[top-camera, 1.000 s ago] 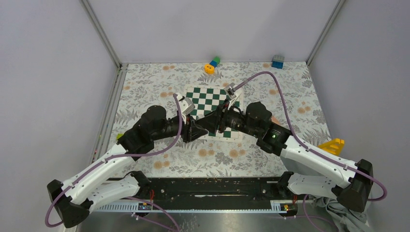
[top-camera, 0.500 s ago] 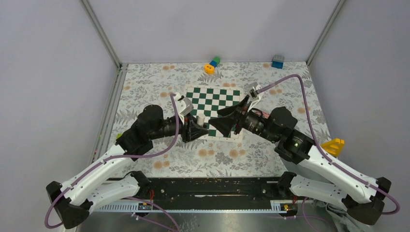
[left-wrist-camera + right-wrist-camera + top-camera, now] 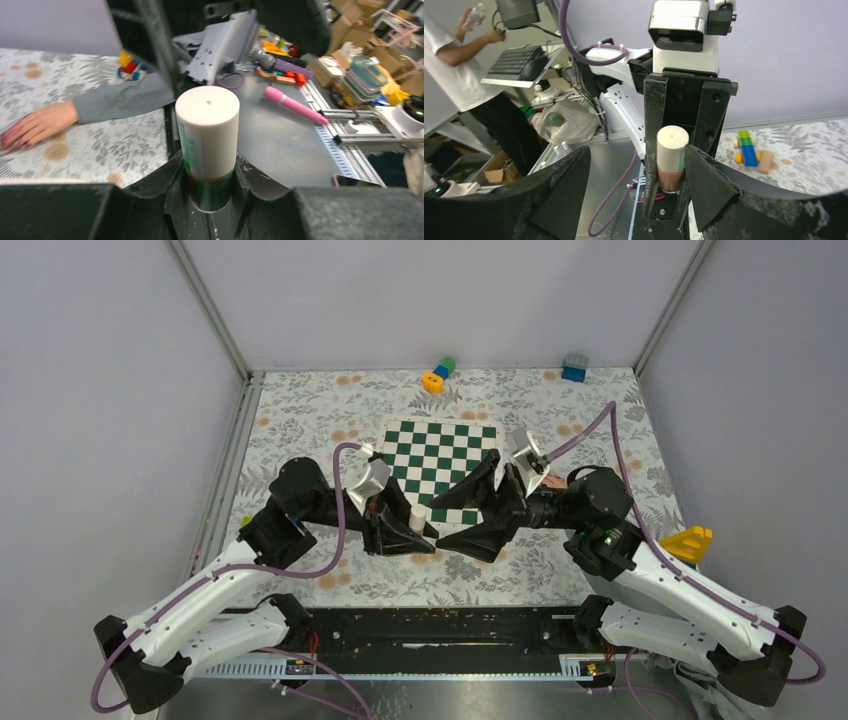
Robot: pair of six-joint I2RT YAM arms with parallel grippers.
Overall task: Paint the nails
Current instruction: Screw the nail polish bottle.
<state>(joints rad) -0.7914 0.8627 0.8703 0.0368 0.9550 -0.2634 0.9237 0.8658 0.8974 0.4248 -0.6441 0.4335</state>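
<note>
Gripping the polish bottle (image 3: pixel 210 165) low down, the left tool (image 3: pixel 405 530) stays clamped on it. The right tool (image 3: pixel 462 512) has just sprung wide and backed off empty, white cap (image 3: pixel 207 102) left on, probably to regrip. The nails (image 3: pixel 12 142) rest on the surface (image 3: pixel 115 150), at the right.

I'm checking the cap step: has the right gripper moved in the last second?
Yes. The right gripper has drawn back rightward: its wrist camera, earlier over the chessboard, now sits beyond the board's right edge. Its jaws stand open.
</note>
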